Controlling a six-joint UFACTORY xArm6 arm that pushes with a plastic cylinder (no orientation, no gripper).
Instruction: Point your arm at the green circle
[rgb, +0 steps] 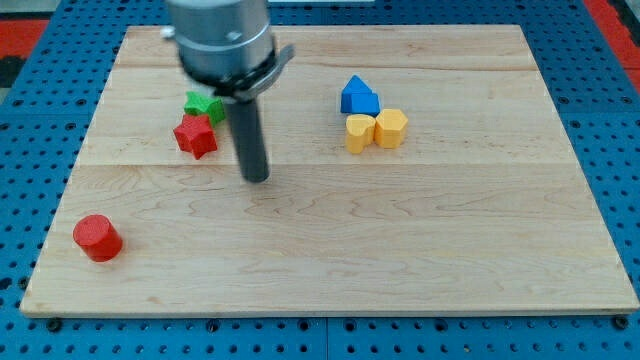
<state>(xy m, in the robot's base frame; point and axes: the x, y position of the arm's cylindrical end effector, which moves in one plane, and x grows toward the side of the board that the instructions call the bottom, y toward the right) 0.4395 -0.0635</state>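
Surface: a pale wooden board (330, 250) of joined planks, filling most of the view.
Surroundings: a blue perforated panel (40, 120) shows around the board's edges; a strip of red at the view's top right corner.
Arm: a grey cylindrical body (222, 40) at the view's top left carries a straight dark rod; there are no jaws, so no wide or narrow state applies.
My tip (257, 178): on the board, below and to the right of the green and red star pair.
Count: seven blocks in all, two red, two yellow, one green, two blue.
Red cylinder (98, 238): alone near the view's bottom left corner.
Red star (196, 136): left of the rod, touching the green block above it.
Green block (203, 104): partly hidden by the arm; it looks star-shaped; no green circle can be made out.
Blue blocks (359, 96): one peaked, the other a cube touching the yellow pair below.
Yellow blocks: one (359, 132) beside the other (391, 128), touching.
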